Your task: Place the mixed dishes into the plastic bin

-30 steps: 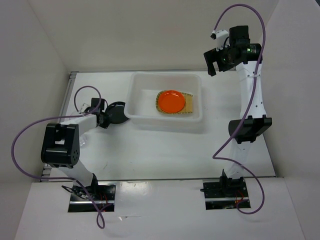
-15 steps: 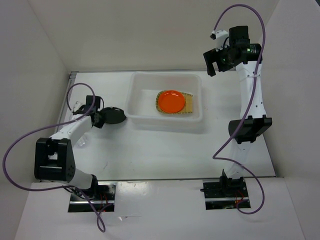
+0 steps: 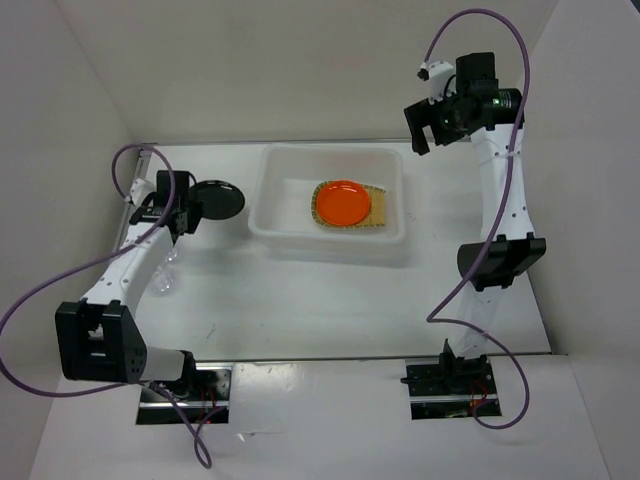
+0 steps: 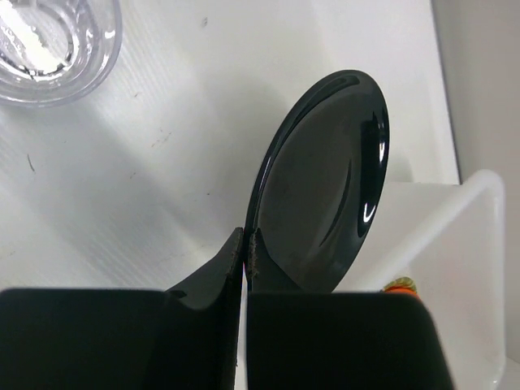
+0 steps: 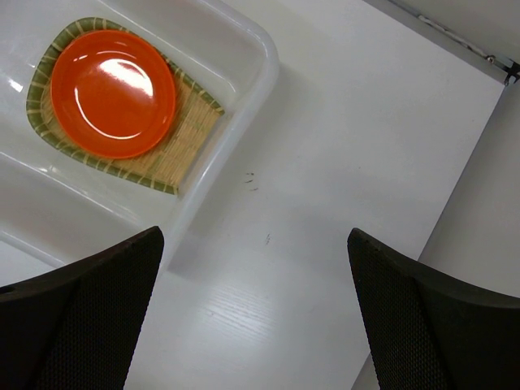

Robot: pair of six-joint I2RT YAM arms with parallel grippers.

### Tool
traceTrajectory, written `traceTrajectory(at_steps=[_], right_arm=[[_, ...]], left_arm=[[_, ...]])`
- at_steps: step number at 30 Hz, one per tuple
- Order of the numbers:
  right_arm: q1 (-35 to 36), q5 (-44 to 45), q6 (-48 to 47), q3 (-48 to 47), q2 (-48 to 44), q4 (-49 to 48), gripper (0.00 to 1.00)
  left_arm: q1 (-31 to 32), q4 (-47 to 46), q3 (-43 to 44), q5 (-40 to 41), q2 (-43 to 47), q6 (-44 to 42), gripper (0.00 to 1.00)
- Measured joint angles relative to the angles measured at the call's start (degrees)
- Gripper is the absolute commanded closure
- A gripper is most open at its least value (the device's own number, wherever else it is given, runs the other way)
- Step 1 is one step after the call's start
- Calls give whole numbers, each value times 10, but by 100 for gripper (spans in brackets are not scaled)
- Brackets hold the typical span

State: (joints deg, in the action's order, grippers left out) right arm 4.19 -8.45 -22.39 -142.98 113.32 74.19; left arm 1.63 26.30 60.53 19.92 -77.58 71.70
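Confirms tray (image 3: 381,209) and orange plate (image 3: 343,203) stowed in bin (image 3: 266,190), plate atop tray. Finds black plate (image 4: 325,187) outside, left of bin, clamped edge-on in left gripper (image 4: 246,260), apparently off table (image 3: 300,300). Finds right gripper (image 5: 253,244) spread apart, empty. Leaves black plate and clear cup (image 4: 55,45) outstanding.

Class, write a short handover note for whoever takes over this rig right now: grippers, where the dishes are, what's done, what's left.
Left gripper: shut on the edge of the black plate, held left of the bin.
Right gripper: open, empty, raised beyond the bin's far right corner.
Done: bamboo tray in the bin, orange plate on it.
Left to do: black plate into the bin, then the clear cup standing on the table by the left arm. Only one cup shows clearly.
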Motion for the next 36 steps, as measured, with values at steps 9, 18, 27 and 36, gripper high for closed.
traceTrajectory(at_steps=[9,18,27,36], right_arm=[[10,0,0,14,-14,0,2],[18,1,0,54,-48,1,2],[25,1,0,76,-101,0,2],[30,2,0,100,-108,0,2]], left_arm=[[-4,18,60,10,26,-12,100],[-4,-29,127,-91,0,-61,100],[33,-79,194,-225,-92,-118,100],[129,-97,271,-294,-204,-134,100]])
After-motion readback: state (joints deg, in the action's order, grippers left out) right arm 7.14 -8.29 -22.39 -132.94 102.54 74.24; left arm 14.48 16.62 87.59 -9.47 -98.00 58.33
